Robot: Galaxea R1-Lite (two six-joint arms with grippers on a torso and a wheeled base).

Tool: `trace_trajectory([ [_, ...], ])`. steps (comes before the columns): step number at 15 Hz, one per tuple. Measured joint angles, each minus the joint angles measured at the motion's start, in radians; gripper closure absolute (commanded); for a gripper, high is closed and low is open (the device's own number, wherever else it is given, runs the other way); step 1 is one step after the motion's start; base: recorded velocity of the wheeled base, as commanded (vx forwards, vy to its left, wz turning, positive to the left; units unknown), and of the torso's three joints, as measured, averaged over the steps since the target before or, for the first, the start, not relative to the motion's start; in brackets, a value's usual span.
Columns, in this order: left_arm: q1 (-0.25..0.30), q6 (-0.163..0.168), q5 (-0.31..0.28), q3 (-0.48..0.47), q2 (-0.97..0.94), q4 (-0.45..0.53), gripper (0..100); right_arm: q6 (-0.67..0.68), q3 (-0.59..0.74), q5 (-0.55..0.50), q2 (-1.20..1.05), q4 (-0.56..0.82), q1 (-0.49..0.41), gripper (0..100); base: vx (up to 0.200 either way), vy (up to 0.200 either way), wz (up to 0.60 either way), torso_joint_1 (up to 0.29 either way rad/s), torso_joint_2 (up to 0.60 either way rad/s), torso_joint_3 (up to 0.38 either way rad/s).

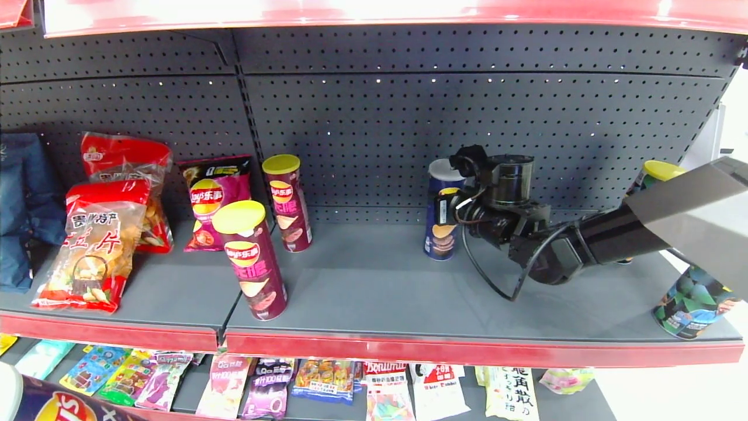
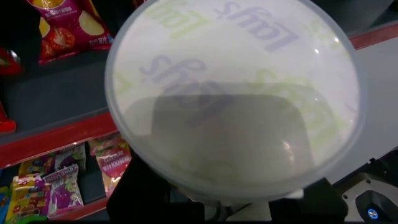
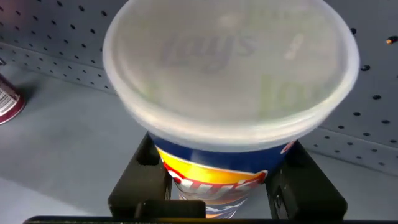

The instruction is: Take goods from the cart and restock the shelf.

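Note:
A blue chip can (image 1: 441, 225) with a clear lid (image 3: 230, 68) stands upright at the back of the grey shelf (image 1: 374, 292). My right gripper (image 1: 449, 210) comes in from the right and is shut on the blue can (image 3: 214, 177), one black finger (image 3: 144, 171) on each side. A second blue chip can (image 1: 41, 403) is low at the left, below the shelf's front edge. Its clear lid (image 2: 233, 93) sits close before the left wrist camera, with my left gripper (image 2: 230, 202) shut on the can beneath it.
Two purple cans (image 1: 257, 263) (image 1: 287, 202) stand at mid-left, with snack bags (image 1: 93, 245) further left. A green-patterned can (image 1: 692, 301) stands at the right front corner and a yellow-lidded can (image 1: 660, 172) behind my right arm. Packets (image 1: 327, 383) fill the lower shelf.

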Motion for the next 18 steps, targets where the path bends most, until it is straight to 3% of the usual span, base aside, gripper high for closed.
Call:
trace_trajectory([
  [4, 0.0, 0.0, -0.001, 0.002, -0.003, 0.0, 100, -0.002, 0.111, -0.084, -0.098, 0.0, 0.03, 100, 0.0, 0.0, 0.0, 0.0, 0.0, 0.0],
  [10, -0.002, 0.0, -0.004, 0.004, -0.003, 0.0, 100, 0.05, 0.343, -0.131, -0.298, -0.003, 0.071, 100, 0.0, 0.0, 0.0, 0.0, 0.0, 0.0],
  [13, -0.002, 0.001, -0.005, 0.004, -0.005, 0.0, 100, 0.133, 0.395, -0.254, -0.346, -0.008, 0.13, 100, 0.0, 0.0, 0.0, 0.0, 0.0, 0.0],
  [18, -0.002, 0.0, -0.004, 0.003, -0.014, 0.0, 100, 0.149, 0.45, -0.274, -0.365, -0.008, 0.172, 100, 0.0, 0.0, 0.0, 0.0, 0.0, 0.0],
])
